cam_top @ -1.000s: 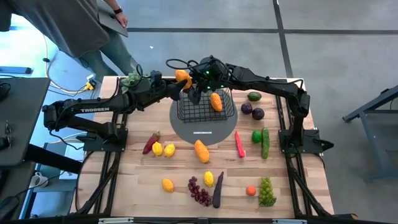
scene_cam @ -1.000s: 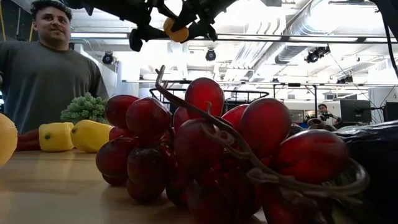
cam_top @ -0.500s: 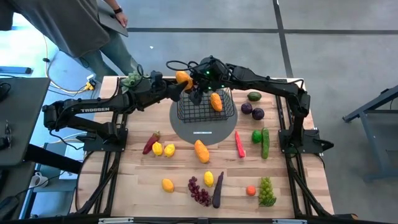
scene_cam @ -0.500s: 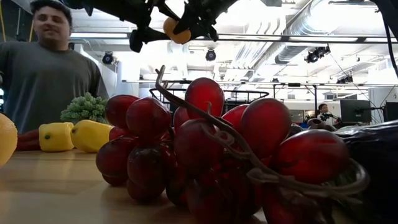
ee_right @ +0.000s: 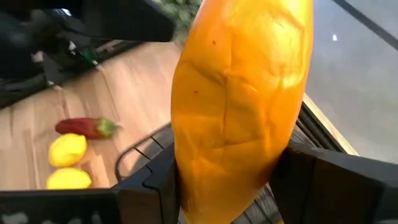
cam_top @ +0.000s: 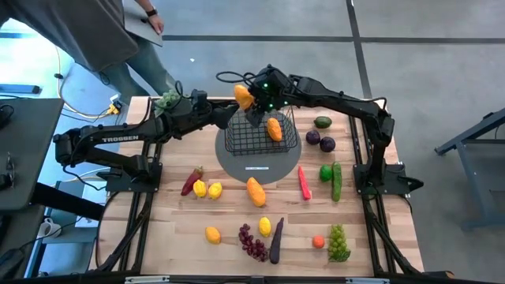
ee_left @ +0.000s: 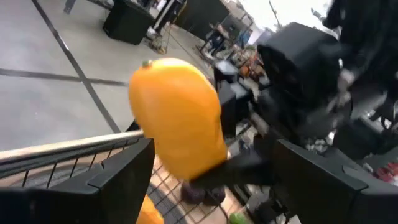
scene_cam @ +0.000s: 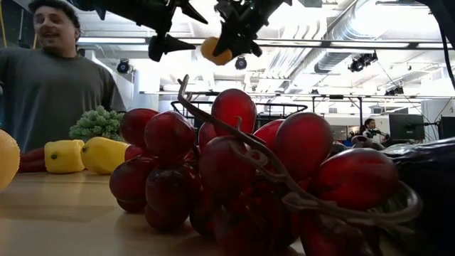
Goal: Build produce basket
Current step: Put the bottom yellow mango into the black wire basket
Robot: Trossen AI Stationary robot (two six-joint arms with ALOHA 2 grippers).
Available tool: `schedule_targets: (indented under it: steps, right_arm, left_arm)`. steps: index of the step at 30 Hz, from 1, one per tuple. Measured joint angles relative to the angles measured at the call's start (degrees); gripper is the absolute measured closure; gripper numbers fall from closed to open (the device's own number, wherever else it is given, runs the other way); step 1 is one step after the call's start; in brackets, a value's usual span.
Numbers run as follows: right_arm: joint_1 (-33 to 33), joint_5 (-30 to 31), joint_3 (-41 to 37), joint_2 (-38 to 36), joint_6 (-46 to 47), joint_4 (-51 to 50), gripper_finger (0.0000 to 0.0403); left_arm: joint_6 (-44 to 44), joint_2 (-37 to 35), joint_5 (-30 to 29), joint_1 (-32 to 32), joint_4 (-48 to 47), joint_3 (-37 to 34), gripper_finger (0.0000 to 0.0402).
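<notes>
An orange mango (cam_top: 244,96) hangs in the air over the far left corner of the black wire basket (cam_top: 260,142). My right gripper (cam_top: 252,104) is shut on it. My left gripper (scene_cam: 199,33) is open just to the left of the mango, its fingers (ee_left: 124,177) spread and clear of the fruit. The basket stands on a round dark grey disc (cam_top: 259,164) and holds a second mango (cam_top: 274,128). More produce lies on the near half of the table. My right gripper pinches the mango (ee_right: 242,106) between its two fingers (ee_right: 152,186), one on each long side, near one end (ee_right: 217,186). The fingers lie across the fruit and come slanting down from the table's right. The mango is lifted clear, above the basket's rim.
On the table lie lemons (cam_top: 207,189), a mango (cam_top: 256,191), a red pepper (cam_top: 191,181), a long red chili, a cucumber (cam_top: 337,181), purple grapes (cam_top: 252,241), an eggplant (cam_top: 275,241), green grapes (cam_top: 338,243) and an avocado (cam_top: 323,121). A person (scene_cam: 53,71) stands at the far left corner.
My left gripper has opened and let go of the mango, which both grippers held a second ago. My right gripper has kept hold and carried it a short way toward the table's right and slightly down, over the basket.
</notes>
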Motion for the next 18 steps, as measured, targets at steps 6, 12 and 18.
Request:
schedule_targets:
  steps: [6, 12, 18]
  right_arm:
    - [-2.2, 0.0, 0.0, 0.0, 1.9, -5.3, 0.0243]
    - [-3.4, 1.7, 0.0, 0.0, 5.5, -12.0, 0.0243]
    - [-3.2, 4.9, -0.9, -0.1, 8.4, -15.8, 0.0244]
  left_arm:
    - [2.3, 0.0, 2.1, 1.0, -2.3, 0.0, 0.0087]
    - [6.5, 0.0, 2.4, 1.1, -6.6, 0.0, 0.0087]
    - [11.5, 0.0, 4.9, 1.1, -10.8, 0.0, 0.0087]
